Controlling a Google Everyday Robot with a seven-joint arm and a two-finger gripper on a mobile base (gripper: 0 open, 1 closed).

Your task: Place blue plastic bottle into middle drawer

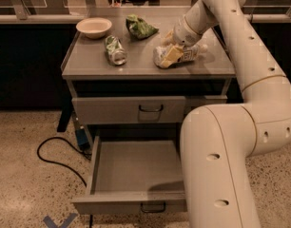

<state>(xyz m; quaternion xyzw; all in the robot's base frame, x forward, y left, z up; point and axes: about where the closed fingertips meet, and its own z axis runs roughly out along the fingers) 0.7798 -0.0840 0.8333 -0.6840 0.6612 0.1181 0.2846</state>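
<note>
The blue plastic bottle [186, 55] lies on its side on the right of the cabinet top, white cap pointing right. My gripper [168, 52] comes down from the upper right and sits over the bottle's left end, touching it. The bottle rests on the top. The middle drawer [136, 167] is pulled out below the closed upper drawer [131, 109]; its inside is bare grey metal, and my arm's lower link covers its right part.
On the cabinet top [88, 63] stand a white bowl [93, 26], a green foil snack bag [140, 26] and a green-and-silver can [115, 50] lying on its side. A black cable [55, 156] runs across the floor at the left. My large arm link [221, 165] fills the lower right.
</note>
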